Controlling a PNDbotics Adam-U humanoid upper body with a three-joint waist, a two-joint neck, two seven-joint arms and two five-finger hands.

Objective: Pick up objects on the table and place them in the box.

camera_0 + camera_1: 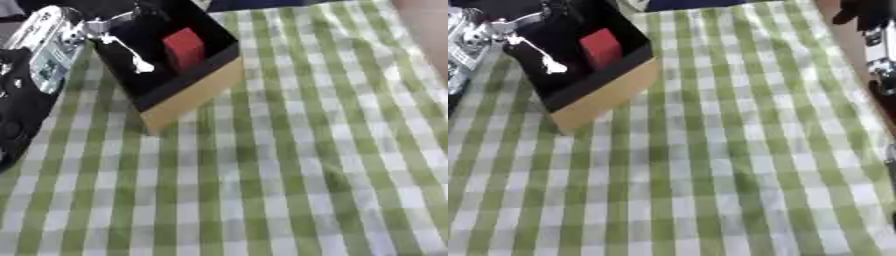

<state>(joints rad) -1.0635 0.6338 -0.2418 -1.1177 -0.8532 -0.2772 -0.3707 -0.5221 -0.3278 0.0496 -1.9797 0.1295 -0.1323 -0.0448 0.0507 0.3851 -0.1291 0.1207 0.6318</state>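
Left eye view: box (188, 92) at upper left on the green-and-white checked counter (289, 165), tan outer wall, black inside. Inside, a red block (184, 47) upright toward the far right corner, and a thin, shiny finger of the left hand reaching in slantwise over the dark floor. Left arm (48, 47), silver and black, entering from the left edge just beside the box's near-left wall, reaching over its rim. Left hand reaching over the rim into the box, fingers open.

Right eye view: same box, holding the same red block, with the left hand's finger reaching in. Dark shape (877, 45) at the right edge, perhaps the right arm; fingers impossible to make out.
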